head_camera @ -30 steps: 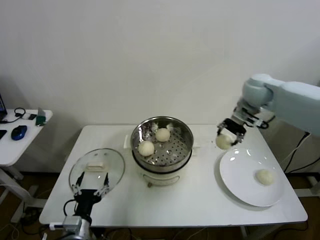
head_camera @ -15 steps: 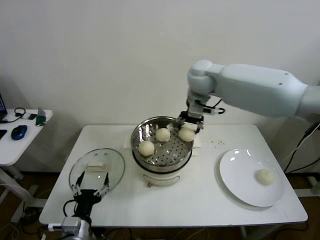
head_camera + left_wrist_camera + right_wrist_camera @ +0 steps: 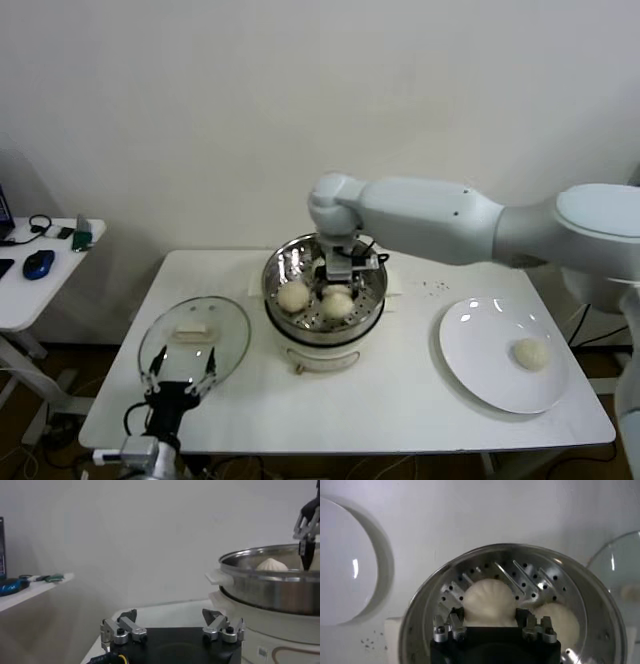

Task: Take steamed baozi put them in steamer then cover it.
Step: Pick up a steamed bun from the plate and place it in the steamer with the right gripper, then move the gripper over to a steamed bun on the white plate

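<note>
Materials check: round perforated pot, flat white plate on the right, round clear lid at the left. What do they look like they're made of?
Round shiny perforated steamer pot: looks like polished stainless steel, mirror-like wall reflections and punched holes in the floor. Flat white round plate: probably glazed ceramic, though melamine can't be ruled out; glossy highlights on a smooth surface. Round clear lid: likely glass, since the table shows through it.

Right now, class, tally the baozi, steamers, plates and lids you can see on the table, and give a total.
Baozi: 4
Steamer: 1
Plate: 1
Glass lid: 1
Total: 7
</note>
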Motion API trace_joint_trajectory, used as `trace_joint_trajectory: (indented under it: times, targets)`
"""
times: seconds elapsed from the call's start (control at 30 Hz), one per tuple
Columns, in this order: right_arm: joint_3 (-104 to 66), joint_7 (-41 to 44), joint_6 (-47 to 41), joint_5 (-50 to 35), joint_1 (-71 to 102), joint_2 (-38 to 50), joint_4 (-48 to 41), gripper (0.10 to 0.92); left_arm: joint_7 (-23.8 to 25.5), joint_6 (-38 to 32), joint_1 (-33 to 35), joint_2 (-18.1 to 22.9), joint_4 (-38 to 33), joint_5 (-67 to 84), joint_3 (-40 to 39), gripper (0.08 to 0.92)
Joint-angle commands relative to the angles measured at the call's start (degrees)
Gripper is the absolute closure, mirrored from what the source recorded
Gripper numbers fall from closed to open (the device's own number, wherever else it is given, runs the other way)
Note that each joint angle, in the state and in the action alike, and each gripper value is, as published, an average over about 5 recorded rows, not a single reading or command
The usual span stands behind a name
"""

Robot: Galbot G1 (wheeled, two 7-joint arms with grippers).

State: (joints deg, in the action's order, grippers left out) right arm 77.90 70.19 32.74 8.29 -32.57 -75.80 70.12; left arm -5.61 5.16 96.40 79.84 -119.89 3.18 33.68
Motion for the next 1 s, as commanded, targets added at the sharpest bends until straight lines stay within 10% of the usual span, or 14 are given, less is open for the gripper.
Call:
trace_joint_trajectory:
  times: [0.03, 1.0]
  targets:
    - [-0.24, -0.02, 1.87, 3.36, 4.58, -3.57, -1.83, 0.352, 0.05, -0.08, 0.06, -0.11, 0.27, 0.43, 0.19, 0.177]
    - [0.5, 0.05, -6.43, -10.68, -9.67, 11.29, -0.37, 0.203, 0.07, -0.64, -0.45, -0.43, 0.9, 0.39, 0.44, 0.177]
